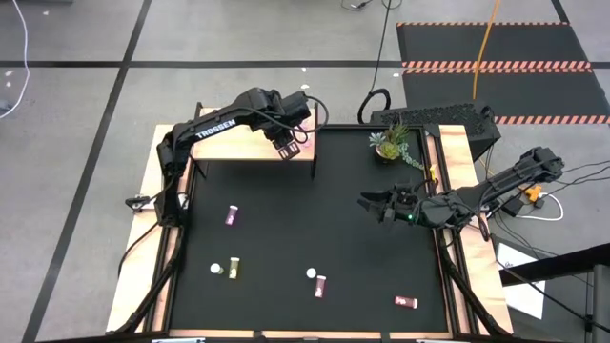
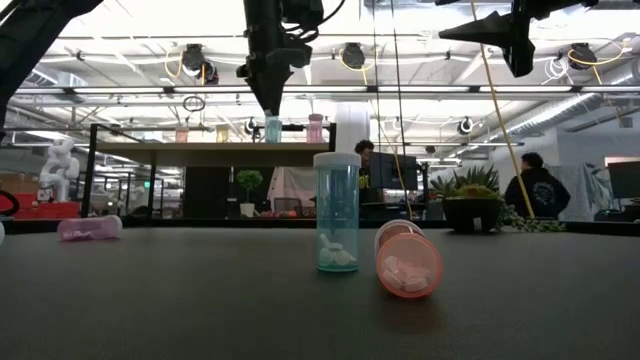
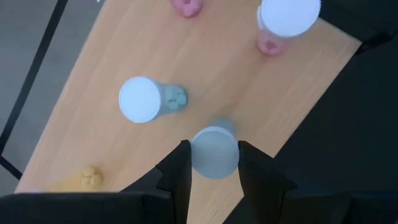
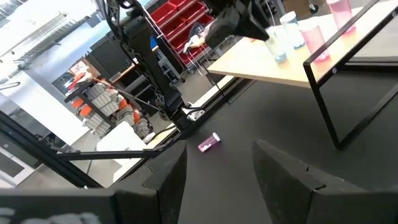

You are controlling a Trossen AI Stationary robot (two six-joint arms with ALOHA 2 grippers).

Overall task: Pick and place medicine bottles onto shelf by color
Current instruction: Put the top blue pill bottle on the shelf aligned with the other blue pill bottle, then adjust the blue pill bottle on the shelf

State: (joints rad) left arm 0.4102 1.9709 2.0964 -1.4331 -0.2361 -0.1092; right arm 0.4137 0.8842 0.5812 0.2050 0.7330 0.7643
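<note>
The shelf (image 3: 205, 81) is standing at the table's (image 1: 315, 229) far edge, and the left gripper (image 3: 213, 163) is hovering over it, pinching a teal bottle (image 3: 214, 152) beside another teal bottle (image 3: 146, 99); the right gripper (image 4: 214, 165) is waiting spread near the plant (image 1: 393, 141). Releasing it now that it is resting upright seems wise, keeping clear of the neighbour and the shelf edge.

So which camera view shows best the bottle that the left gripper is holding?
The left wrist view: the blue bottle sits between the left gripper's fingers on the shelf. Low and right wrist views show it small; in the high view it is hidden.
</note>
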